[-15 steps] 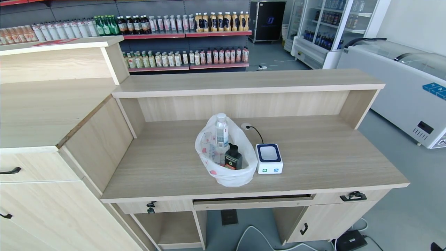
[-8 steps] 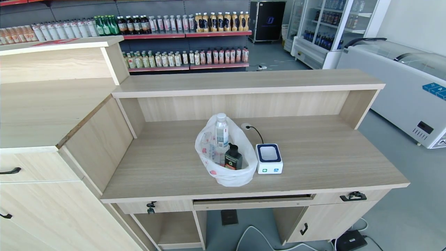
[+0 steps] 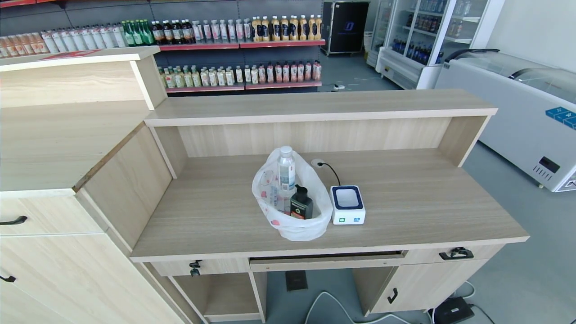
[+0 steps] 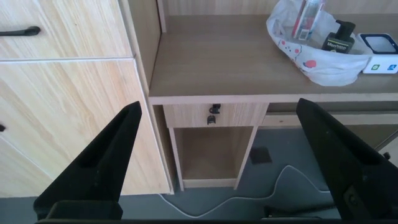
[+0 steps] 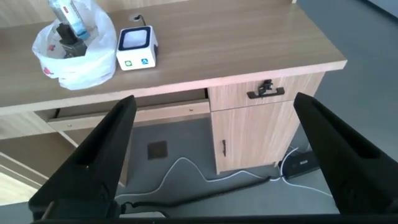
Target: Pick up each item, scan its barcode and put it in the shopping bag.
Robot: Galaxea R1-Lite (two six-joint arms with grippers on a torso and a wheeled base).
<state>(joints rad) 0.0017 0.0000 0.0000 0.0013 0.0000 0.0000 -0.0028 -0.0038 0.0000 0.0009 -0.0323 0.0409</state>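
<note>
Your left hand and right hand are spread wide and empty, while on the counter the bag holds a clear bottle and a dark bottle, scanner at its 3 o'clock.

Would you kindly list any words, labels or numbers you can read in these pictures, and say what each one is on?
No text can be read.
On the black bottle in the shopping bag: label too small.
On the clear bottle: label blurred.
On the scanner: a green and a blue icon, no legible words.
On the shelf bottles: too small.
</note>
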